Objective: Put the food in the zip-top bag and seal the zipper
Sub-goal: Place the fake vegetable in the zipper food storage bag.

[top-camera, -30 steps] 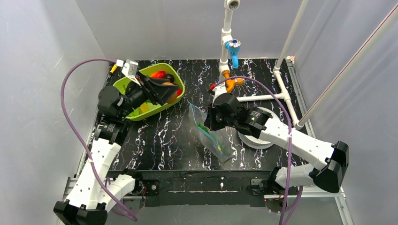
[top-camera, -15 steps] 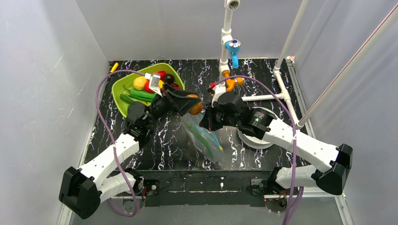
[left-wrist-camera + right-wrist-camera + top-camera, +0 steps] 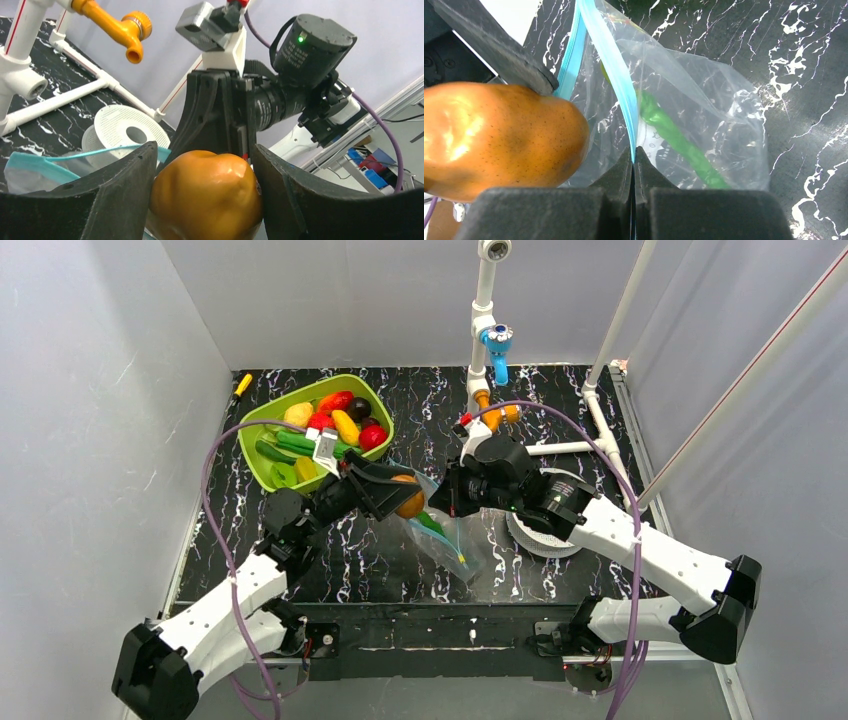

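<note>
My left gripper (image 3: 402,492) is shut on a glossy orange-brown toy fruit (image 3: 408,498), held at the mouth of the clear zip-top bag (image 3: 447,537). The fruit fills the left wrist view (image 3: 206,195) between the two dark fingers (image 3: 117,192) and shows at the left of the right wrist view (image 3: 499,135). My right gripper (image 3: 452,502) is shut on the bag's light blue zipper strip (image 3: 616,80) and holds the mouth edge up. A green vegetable (image 3: 676,140) lies inside the bag. More food sits in the lime-green tray (image 3: 262,420).
A white PVC pipe frame (image 3: 560,448) with blue and orange taps (image 3: 494,345) stands at the back. A white perforated disc (image 3: 545,530) lies under my right arm. A small yellow item (image 3: 243,384) lies at the back left corner.
My left gripper has carried the orange-brown fruit from the green tray rightward to the bag's mouth. My right gripper has kept hold of the zipper edge and shifted slightly.
</note>
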Controlling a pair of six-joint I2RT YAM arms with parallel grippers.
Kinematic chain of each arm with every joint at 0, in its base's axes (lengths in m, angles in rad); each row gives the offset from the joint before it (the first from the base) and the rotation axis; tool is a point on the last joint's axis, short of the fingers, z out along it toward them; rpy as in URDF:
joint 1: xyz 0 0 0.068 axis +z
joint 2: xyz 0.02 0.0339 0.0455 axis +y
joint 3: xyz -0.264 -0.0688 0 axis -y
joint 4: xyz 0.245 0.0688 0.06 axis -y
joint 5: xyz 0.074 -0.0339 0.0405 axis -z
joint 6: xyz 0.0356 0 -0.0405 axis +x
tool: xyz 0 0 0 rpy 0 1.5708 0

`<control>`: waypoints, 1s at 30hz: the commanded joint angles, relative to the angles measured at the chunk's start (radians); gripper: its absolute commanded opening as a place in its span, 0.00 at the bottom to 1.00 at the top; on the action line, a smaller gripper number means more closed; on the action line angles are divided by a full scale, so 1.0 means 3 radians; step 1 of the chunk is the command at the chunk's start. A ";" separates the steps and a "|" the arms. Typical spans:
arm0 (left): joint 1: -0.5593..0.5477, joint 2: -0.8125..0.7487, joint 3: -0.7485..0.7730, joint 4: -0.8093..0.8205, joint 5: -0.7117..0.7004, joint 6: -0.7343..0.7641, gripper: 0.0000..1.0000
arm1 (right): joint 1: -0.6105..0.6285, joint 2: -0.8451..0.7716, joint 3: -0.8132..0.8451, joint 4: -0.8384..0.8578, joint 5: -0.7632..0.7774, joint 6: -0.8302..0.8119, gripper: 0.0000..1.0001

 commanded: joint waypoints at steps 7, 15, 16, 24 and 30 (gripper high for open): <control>-0.0115 0.0032 0.0254 -0.0798 0.0175 0.0100 0.00 | -0.0016 -0.0027 0.0028 0.0236 -0.0178 0.0054 0.01; -0.0294 -0.0034 -0.0004 -0.0352 -0.0166 0.0022 0.19 | -0.0046 -0.0105 -0.0038 0.0263 -0.0131 0.0122 0.01; -0.0295 -0.0053 0.0017 -0.0432 -0.0152 0.0047 0.28 | -0.0057 -0.0112 -0.0053 0.0274 -0.0147 0.0132 0.01; -0.0308 -0.0284 0.0270 -0.1245 -0.0135 0.0376 0.74 | -0.0160 -0.0125 -0.0109 0.0325 -0.0285 0.0187 0.01; -0.0310 -0.0338 0.0346 -0.1516 -0.0285 0.0545 0.94 | -0.0175 -0.0123 -0.0119 0.0344 -0.0343 0.0205 0.01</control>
